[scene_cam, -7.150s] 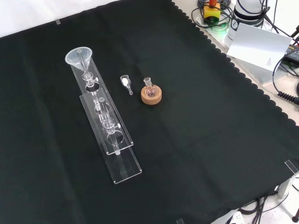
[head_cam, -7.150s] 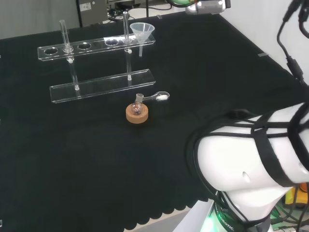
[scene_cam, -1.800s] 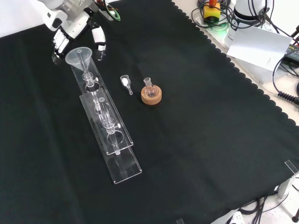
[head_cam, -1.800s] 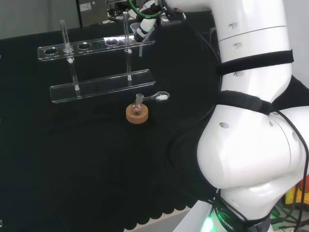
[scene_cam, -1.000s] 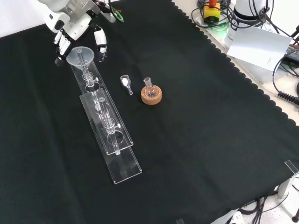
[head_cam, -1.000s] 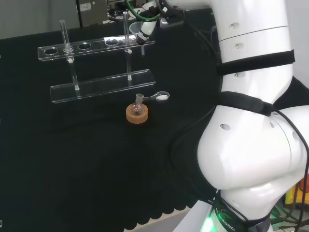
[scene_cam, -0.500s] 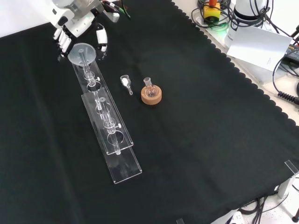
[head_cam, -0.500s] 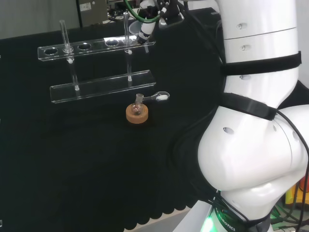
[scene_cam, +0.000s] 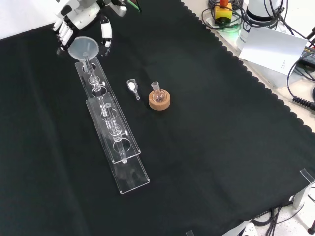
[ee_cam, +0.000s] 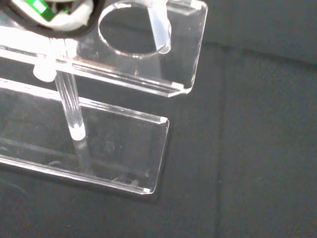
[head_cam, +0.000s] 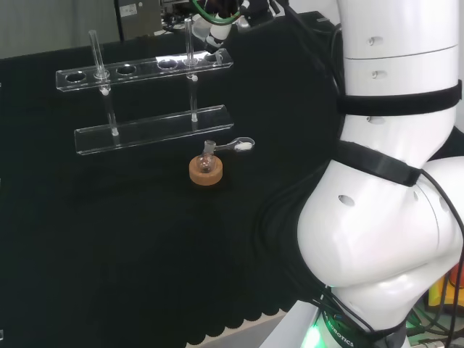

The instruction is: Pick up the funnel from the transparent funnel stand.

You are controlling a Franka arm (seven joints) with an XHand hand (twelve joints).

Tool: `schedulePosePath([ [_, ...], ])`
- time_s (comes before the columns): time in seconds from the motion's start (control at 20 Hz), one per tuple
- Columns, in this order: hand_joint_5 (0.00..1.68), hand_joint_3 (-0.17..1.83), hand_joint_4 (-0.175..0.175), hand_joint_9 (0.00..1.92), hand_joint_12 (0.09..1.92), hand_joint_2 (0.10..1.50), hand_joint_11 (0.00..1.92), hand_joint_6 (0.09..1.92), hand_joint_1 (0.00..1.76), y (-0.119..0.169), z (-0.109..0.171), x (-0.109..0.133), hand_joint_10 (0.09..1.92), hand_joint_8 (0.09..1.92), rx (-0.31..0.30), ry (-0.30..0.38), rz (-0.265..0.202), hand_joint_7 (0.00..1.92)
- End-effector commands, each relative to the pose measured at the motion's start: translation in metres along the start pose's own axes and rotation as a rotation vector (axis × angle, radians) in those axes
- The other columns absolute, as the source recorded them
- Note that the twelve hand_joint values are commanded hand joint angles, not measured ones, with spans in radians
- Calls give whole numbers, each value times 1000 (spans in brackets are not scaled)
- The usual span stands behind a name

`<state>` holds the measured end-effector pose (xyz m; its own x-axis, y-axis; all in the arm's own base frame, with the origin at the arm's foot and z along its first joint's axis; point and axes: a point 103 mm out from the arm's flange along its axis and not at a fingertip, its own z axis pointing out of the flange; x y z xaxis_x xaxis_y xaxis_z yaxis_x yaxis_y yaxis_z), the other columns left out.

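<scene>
The clear funnel (scene_cam: 83,48) hangs at the far end of the transparent stand (scene_cam: 112,129), its bowl between the fingers and thumb of my hand (scene_cam: 81,14). The hand is shut on the funnel, fingers (scene_cam: 61,33) on one side and thumb on the other. In the wrist view the funnel's stem (ee_cam: 159,27) crosses the rim of the stand's end hole (ee_cam: 126,45), its tip close above the shelf. In the head view the hand (head_cam: 219,27) sits above the right end of the stand (head_cam: 145,69) and covers the funnel.
A small round flask on a cork ring (scene_cam: 159,101) and a little scoop with white powder (scene_cam: 132,86) lie to the stand's right in the front view. Two upright rods (head_cam: 190,69) carry the shelf. White card and cables (scene_cam: 273,49) sit beyond the cloth's edge.
The hand came in, closed round the funnel's bowl and has risen with it. The funnel now stands higher, its stem drawn up out of the end hole.
</scene>
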<state>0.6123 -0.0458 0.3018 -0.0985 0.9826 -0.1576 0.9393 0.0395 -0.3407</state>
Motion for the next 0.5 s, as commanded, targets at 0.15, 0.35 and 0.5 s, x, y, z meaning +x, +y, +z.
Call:
schedulePosePath([
  [0.15,525,541,-42,542,1335,675,297,148,782,-34,-25,-8,635,864,-51,-2,31,418],
  [0.35,523,553,-41,555,1329,671,303,173,782,-53,-34,-11,622,854,-72,8,54,426],
  [0.5,518,560,-41,562,1327,669,305,188,781,-72,-40,-9,616,849,-91,8,66,431],
])
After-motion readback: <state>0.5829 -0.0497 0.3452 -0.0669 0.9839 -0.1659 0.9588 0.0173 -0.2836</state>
